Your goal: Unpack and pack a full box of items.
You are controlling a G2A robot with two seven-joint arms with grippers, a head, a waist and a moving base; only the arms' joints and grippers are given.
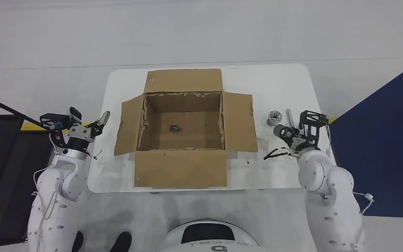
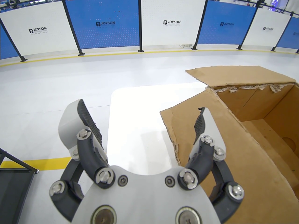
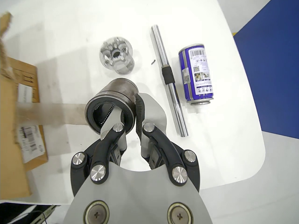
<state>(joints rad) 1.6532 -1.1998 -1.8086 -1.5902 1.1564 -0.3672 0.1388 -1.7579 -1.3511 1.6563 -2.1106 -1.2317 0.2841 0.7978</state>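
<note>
- The left gripper was spread wide, with nothing between its fingers.
- It hung over the edge of the white table. The cardboard box was just beside one of its fingers.
- The right gripper was pinching the wall of a metal ring. One finger was inside the hole and one pad pressed on the outside.
- The right wrist view gave the close look. A shiny round part sat just past the ring. A metal rod lay off to one side of the gripper's tips, and a blue can lay on its side just beyond the rod.
- The top view showed the whole box open between the two grippers, with all four flaps folded out.
- That view also showed a small dark thing on the box floor. It was too small to tell what it was.
- In the left wrist view the box was cut off at the edge, and its near wall hid much of the floor.
- In the right wrist view a box flap beside the gripper was blurry and cut off.
- It was hard to tell if the ring touched the table.
</note>
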